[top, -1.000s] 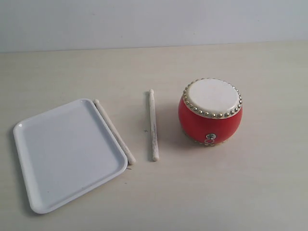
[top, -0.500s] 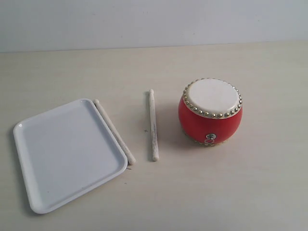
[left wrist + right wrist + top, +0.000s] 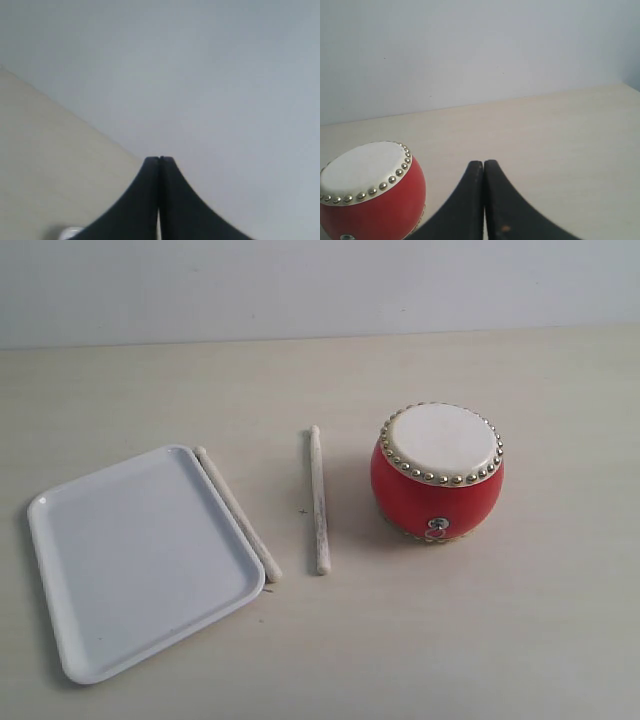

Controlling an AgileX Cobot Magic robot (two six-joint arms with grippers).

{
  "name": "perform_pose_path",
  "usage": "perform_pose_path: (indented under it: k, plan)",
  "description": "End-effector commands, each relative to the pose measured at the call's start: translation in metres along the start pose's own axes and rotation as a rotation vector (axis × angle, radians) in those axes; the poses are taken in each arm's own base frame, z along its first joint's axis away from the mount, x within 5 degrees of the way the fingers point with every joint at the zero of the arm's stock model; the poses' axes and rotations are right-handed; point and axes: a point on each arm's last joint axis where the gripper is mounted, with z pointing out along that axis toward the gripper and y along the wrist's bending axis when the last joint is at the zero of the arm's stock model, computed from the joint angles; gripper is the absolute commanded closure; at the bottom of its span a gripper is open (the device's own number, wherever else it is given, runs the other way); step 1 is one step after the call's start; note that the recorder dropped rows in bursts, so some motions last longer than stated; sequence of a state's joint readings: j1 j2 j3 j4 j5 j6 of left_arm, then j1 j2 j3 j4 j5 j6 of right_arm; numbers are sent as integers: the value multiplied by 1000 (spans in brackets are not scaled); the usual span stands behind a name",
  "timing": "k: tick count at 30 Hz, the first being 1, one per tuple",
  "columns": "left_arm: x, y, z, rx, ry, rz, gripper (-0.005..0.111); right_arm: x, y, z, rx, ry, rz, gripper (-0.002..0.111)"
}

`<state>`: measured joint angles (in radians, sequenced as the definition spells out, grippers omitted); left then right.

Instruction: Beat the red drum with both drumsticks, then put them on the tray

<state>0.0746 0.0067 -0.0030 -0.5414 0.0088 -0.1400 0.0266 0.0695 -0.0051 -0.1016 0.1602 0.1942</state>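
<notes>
The red drum [image 3: 437,472] stands upright on the table at centre right, cream skin up; the right wrist view also shows the drum [image 3: 370,200]. Two pale drumsticks lie flat: one drumstick [image 3: 319,499] just left of the drum, the other drumstick [image 3: 238,513] against the right rim of the white tray [image 3: 140,558]. Neither arm shows in the exterior view. My left gripper [image 3: 159,159] is shut and empty, facing wall and table. Shut and empty too, my right gripper [image 3: 483,162] hangs beside the drum, apart from it.
The pale wooden table [image 3: 520,640] runs back to a plain light wall [image 3: 320,285]. A white corner of something [image 3: 70,232] peeks beside the left fingers.
</notes>
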Motion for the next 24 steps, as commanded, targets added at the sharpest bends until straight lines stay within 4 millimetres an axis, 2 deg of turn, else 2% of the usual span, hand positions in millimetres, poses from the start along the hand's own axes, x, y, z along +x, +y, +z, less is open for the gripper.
perform_pose_path:
  k: [1, 4, 6, 12, 17, 24]
  plan:
    - [-4, 0, -1, 21, -52, -485, 107, 1, 0, 1, 4, 5, -12, 108]
    - [-6, 0, -1, 27, -69, -431, 107, 1, 0, 1, 4, 5, -12, 108]
    - [-10, -1, -1, 41, -116, -290, 107, 1, 0, 1, 4, 5, -12, 108]
    - [-13, -4, -2, 56, -148, -8, 107, 1, 0, 1, 4, 5, -12, 108]
    - [-24, -8, -4, 103, -275, -12, 107, 1, 0, 1, 4, 5, -12, 108]
    - [-22, -7, 0, 91, -237, -77, 107, 1, 0, 1, 4, 5, -12, 108]
